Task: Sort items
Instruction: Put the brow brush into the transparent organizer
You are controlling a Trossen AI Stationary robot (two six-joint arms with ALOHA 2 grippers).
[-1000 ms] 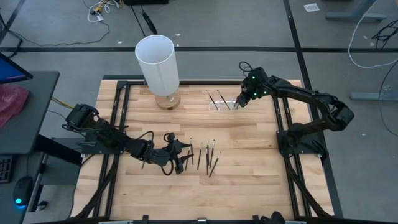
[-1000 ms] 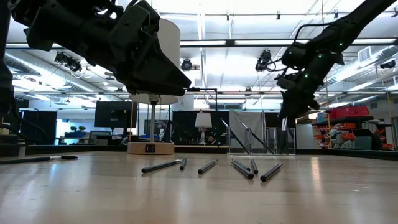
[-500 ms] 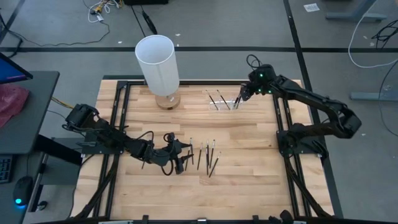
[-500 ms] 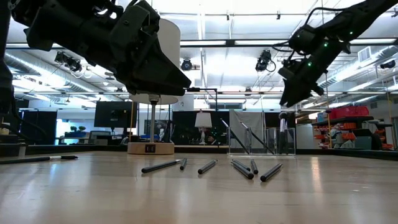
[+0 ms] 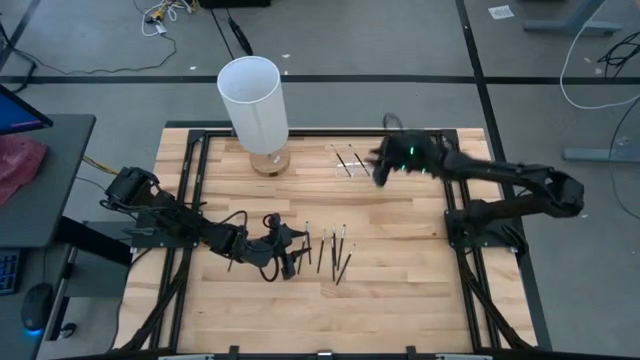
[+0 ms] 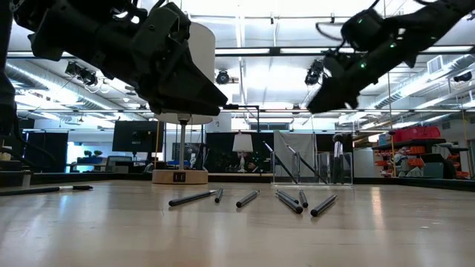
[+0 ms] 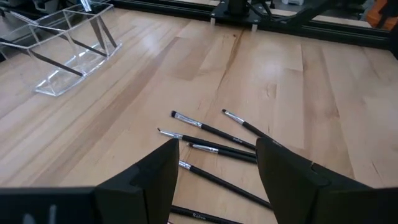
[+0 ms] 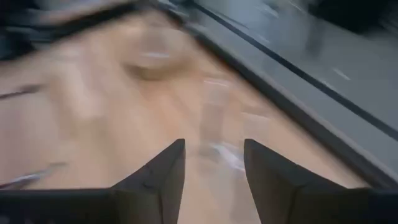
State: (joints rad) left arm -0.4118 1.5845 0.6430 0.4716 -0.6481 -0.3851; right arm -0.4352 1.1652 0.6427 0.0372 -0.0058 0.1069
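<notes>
Now, by item:
L gripper (image 5: 295,253): low over the tabletop (image 5: 400,260), near front edge, mid-width; fingers part-way apart, nothing between them.
R gripper (image 5: 381,168): up in the air near back edge, right of centre, just by the holder (image 6: 304,167); fingers part-way apart, nothing seen between them.
Brushes (image 5: 322,250), loose: 7 counted in low view, lying flat, 6 in a loose row just beside the L gripper's tips, toward the right edge; some touch or cross, can't tell which.
Brushes, in holder: at least 3, thin and leaning; exact no. can't tell.
Holder: 1, clear, standing at back edge.
Cylinder (image 5: 255,100): 1, tall, white, upright on a round base at back edge, left of the holder and well apart from it.
Arms: 2.
</notes>
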